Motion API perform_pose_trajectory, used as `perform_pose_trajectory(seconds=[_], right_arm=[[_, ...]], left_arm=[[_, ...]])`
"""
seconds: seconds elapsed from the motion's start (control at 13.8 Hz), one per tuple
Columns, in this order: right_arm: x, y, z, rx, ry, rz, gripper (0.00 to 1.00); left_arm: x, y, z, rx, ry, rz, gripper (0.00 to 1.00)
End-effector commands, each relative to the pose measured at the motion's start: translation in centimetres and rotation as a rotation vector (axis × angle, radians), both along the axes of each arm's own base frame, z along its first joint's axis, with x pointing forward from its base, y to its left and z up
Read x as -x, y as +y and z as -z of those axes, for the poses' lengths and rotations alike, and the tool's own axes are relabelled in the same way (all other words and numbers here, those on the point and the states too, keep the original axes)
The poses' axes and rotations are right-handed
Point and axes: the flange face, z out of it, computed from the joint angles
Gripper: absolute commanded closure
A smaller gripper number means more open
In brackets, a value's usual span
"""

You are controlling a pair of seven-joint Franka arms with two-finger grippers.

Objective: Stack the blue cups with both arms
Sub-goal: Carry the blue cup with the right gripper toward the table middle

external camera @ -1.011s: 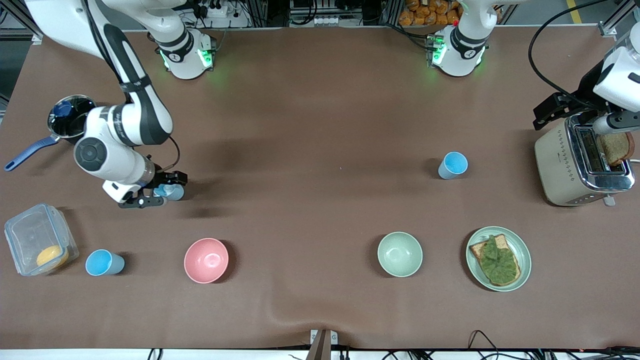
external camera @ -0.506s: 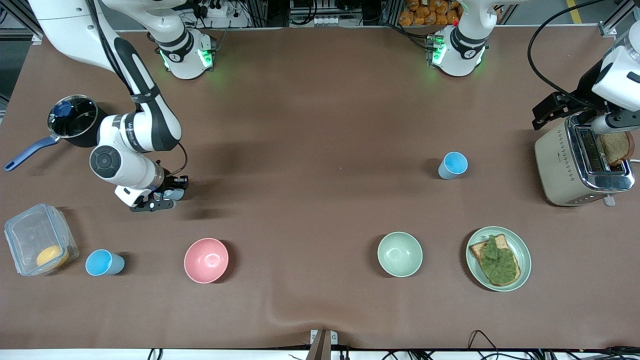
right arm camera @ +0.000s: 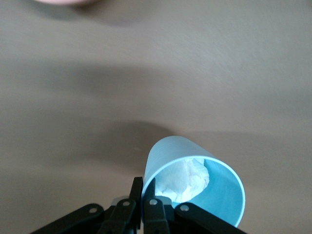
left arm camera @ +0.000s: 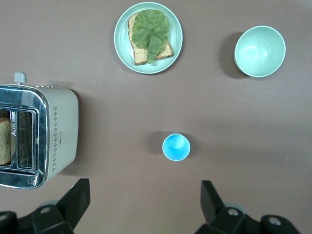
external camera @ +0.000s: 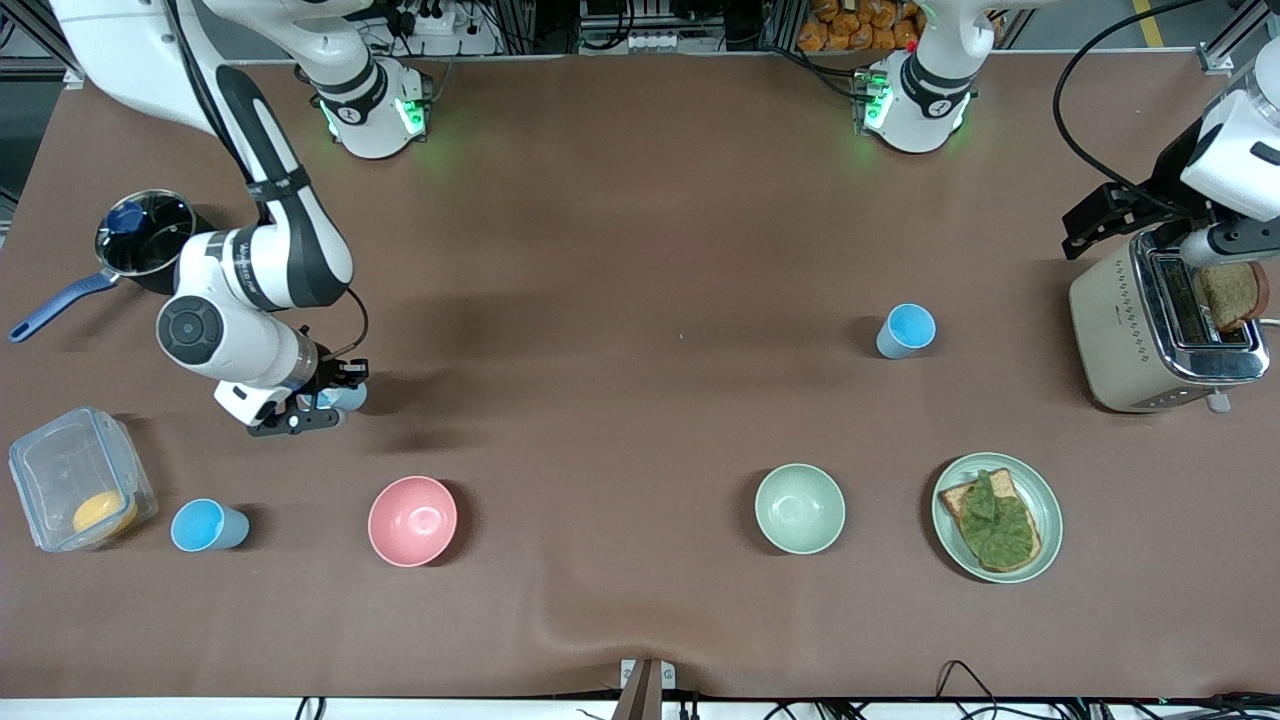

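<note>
Toward the right arm's end of the table: right gripper [external camera: 322, 405] low by the tabletop, fingers pinched together on the rim wall of a blue cup [right arm camera: 195, 187].
Held cup, axis: tilted in the right wrist view, mouth up toward the wrist camera; something white and crumpled sits inside.
Held cup, visibility: in the front view mostly hidden by the gripper, only a sliver of blue showing [external camera: 350, 398]; whether its base touches the table, cannot tell.
Second cup [external camera: 207, 526]: upright, mouth up, between the clear lidded box [external camera: 75, 478] and the pink bowl [external camera: 412, 520], nearer the front camera than the held cup.
Third cup [external camera: 906, 330]: upright, mouth up, toward the left arm's end, farther from the front camera than the pale green bowl [external camera: 799, 508].
Left gripper [left arm camera: 145, 200]: high over the table beside the toaster [external camera: 1160, 330], jaws spread wide, nothing between them; arm waiting.
Cut off: left gripper's finger bases run past the edge of the left wrist view.
</note>
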Motion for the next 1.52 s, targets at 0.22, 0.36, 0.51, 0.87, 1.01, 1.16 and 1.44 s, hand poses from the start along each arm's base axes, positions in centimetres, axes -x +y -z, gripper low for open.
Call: perform_pose_trajectory(seconds=[0.22, 0.36, 0.51, 0.87, 1.01, 1.16, 1.44], right_arm=[[-1.6, 16.1, -6.5, -0.052, -0.088, 0.107, 1.0], [-1.7, 22.3, -6.6, -0.053, -0.085, 0.139, 1.0], [-0.4, 29.6, -6.0, -0.032, -0.078, 0.147, 1.0], [2.5, 41.1, -2.6, -0.011, -0.069, 0.112, 1.0], [4.6, 43.9, -1.0, 0.011, -0.077, 0.07, 1.0], [5.6, 44.9, 1.1, 0.057, -0.082, 0.075, 1.0], [5.7, 44.8, 2.2, 0.081, -0.08, 0.092, 0.48]], left_arm=[[0.4, 0.1, -0.7, 0.019, 0.0, -0.019, 0.0], [0.3, 0.2, -0.7, 0.019, 0.0, -0.02, 0.0], [0.3, 0.4, -0.6, 0.018, 0.002, -0.023, 0.0], [0.3, 0.5, -0.5, 0.018, 0.006, -0.025, 0.0], [0.3, 0.5, -0.5, 0.018, 0.006, -0.025, 0.0], [0.2, 0.5, -0.3, 0.018, 0.009, -0.025, 0.0], [0.2, 0.4, -0.4, 0.017, 0.009, -0.023, 0.0]])
